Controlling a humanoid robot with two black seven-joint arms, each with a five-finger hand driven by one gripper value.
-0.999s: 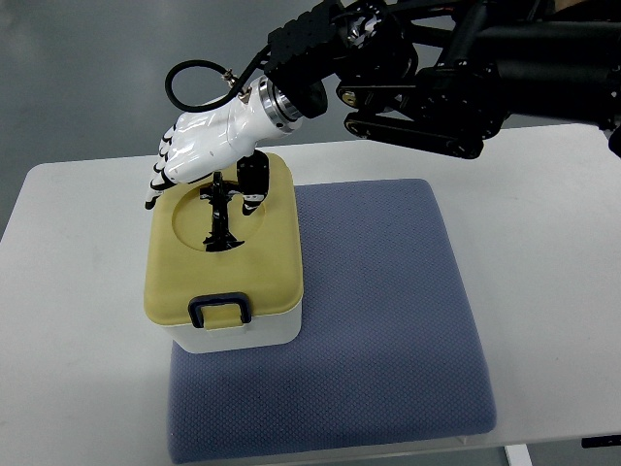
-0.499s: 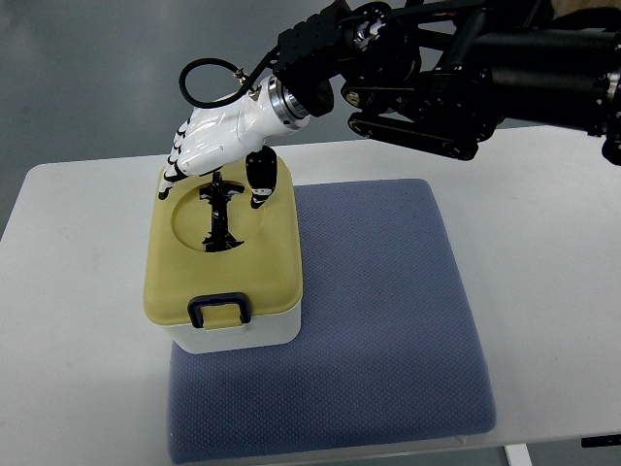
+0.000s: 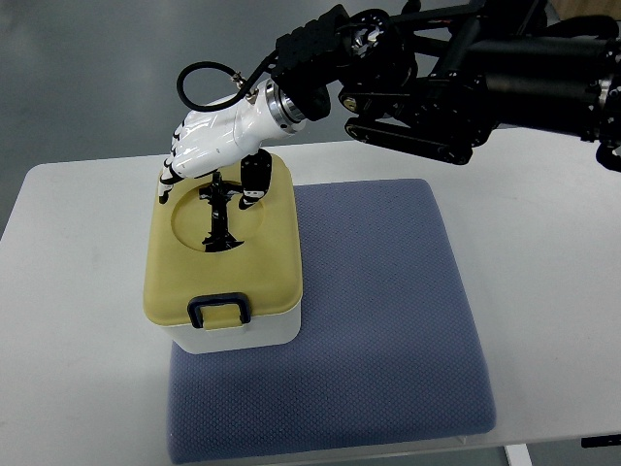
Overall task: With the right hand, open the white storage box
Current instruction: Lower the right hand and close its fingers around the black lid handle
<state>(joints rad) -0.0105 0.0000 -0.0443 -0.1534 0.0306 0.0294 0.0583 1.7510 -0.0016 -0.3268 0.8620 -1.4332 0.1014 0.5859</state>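
On the white table (image 3: 78, 291) lies a blue-grey fabric mat (image 3: 388, 320), at its left edge stands the white storage box with yellow lid (image 3: 225, 262), and the right hand (image 3: 215, 144) hovers over the lid's far end, fingers loosely open above the black handle (image 3: 219, 216), holding nothing

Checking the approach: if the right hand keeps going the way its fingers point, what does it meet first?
Probably the yellow lid near its black handle; the right hand points down-left above it, though height is unclear.
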